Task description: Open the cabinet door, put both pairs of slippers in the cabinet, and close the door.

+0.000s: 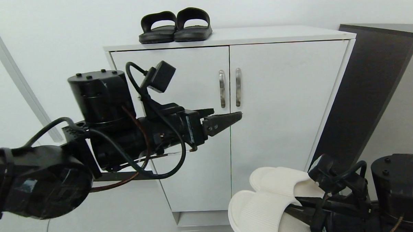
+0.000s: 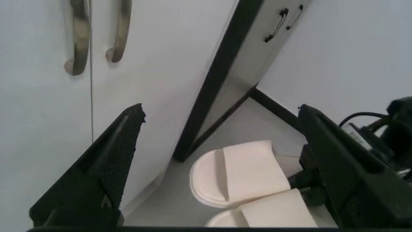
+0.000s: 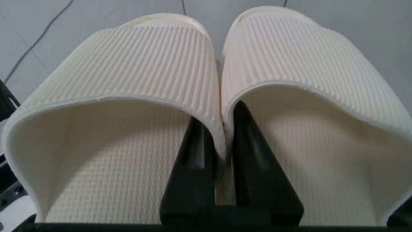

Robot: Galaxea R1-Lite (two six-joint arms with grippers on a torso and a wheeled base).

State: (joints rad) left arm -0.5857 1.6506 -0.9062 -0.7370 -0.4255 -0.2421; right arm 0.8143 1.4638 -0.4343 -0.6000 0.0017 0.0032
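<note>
The white cabinet (image 1: 278, 103) has both doors closed, with two metal handles (image 1: 229, 88) at the centre seam. A pair of black slippers (image 1: 175, 26) sits on its top at the left. My left gripper (image 1: 227, 113) hovers open just below the handles, in front of the door seam; in the left wrist view its fingers (image 2: 109, 167) stand wide apart under the handles (image 2: 96, 38). My right gripper (image 3: 222, 132), low at the cabinet's right foot, is shut on the inner walls of a pair of white slippers (image 1: 264, 196), pinching them together.
A dark grey cabinet (image 1: 364, 96) stands right of the white one, touching its side. A white wall lies behind and to the left. Pale floor (image 2: 270, 122) runs along the cabinet's base.
</note>
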